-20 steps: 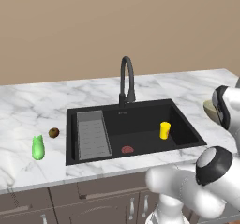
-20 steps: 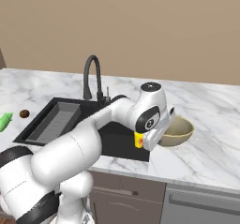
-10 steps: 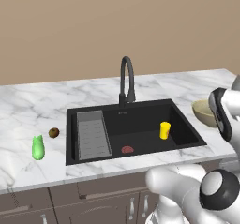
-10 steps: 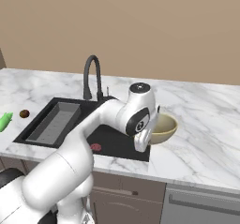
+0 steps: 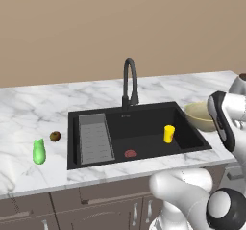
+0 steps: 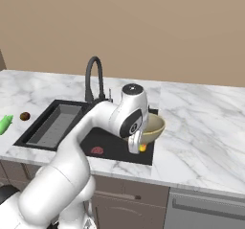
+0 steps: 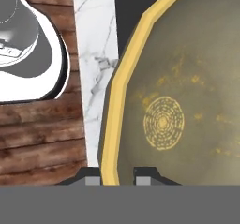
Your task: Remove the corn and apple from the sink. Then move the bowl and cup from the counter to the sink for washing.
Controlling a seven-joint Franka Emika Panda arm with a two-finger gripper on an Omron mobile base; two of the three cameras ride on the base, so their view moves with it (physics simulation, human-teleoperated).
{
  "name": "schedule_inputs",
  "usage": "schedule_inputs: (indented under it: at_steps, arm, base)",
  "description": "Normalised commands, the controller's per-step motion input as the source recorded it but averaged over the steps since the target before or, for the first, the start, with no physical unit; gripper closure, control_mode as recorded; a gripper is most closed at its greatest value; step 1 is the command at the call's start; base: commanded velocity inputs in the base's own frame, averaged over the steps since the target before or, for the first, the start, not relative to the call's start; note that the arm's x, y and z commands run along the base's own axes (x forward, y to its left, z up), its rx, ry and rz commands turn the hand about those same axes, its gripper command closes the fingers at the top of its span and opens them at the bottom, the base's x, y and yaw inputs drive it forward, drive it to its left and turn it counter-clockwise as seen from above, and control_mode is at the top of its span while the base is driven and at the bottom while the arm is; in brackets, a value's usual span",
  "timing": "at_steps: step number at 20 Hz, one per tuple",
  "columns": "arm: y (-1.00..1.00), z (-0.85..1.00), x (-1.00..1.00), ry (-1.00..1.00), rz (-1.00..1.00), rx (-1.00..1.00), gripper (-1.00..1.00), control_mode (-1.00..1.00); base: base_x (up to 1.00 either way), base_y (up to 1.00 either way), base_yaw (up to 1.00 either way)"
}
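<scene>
Now the arm reaches forward, its gripper (image 7: 117, 177) pinching the bowl (image 7: 187, 106) by its yellow rim, one jaw inside, one outside. Since a second ago the tan, speckled bowl has been carried from the marble counter (image 5: 29, 108) over the black sink's (image 5: 144, 128) right edge.

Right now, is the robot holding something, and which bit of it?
Yes. The gripper pinches the bowl by its yellow rim, one finger inside and one outside.
</scene>
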Motion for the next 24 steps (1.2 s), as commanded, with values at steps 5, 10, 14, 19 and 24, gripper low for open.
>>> schedule_inputs:
  at_steps: [5, 10, 14, 19, 24]
  arm:
    - [0.39, 0.04, 0.13, 0.01, 0.11, 0.01, 1.00, -1.00]
    - [0.39, 0.03, 0.14, 0.02, 0.12, 0.00, 1.00, -1.00]
    - [0.35, 0.00, 0.16, 0.03, 0.13, 0.01, 1.00, -1.00]
    - [0.33, 0.00, 0.19, 0.03, 0.11, 0.03, 1.00, -1.00]
    - [0.27, -0.02, 0.18, 0.07, 0.11, 0.07, 1.00, -1.00]
  base:
    - [0.00, 0.00, 0.00]
    - [0.00, 0.00, 0.00]
    - [0.00, 0.00, 0.00]
    - [0.00, 0.00, 0.00]
    - [0.00, 0.00, 0.00]
